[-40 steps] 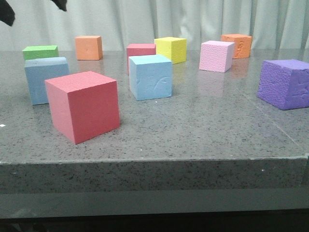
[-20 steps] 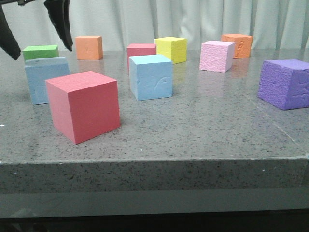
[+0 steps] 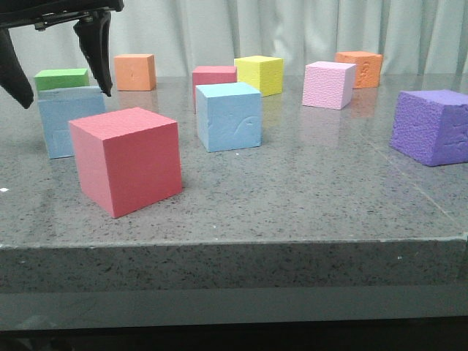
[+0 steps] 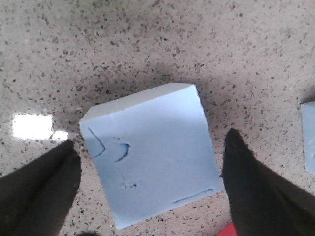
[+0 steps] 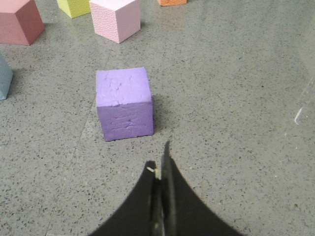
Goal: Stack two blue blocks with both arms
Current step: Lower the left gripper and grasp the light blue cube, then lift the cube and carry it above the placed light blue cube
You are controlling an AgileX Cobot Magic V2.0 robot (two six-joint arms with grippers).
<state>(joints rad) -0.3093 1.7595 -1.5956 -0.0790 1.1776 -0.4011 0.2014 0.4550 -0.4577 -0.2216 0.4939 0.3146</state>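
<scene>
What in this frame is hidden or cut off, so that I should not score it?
- Front view: the left blue block is partly behind the red cube.
- Front view: the left gripper is cut by the top edge; the right gripper is out of frame.
- Left wrist view: the second blue block is only a sliver at the frame edge.
- Right wrist view: the right gripper shows only its tips.

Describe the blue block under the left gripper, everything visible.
The blue block is a light sky-blue foam cube with curved and straight dents on its top face. It sits flat on the speckled table, behind the red block. The open left gripper straddles it, fingers not visibly touching.
</scene>
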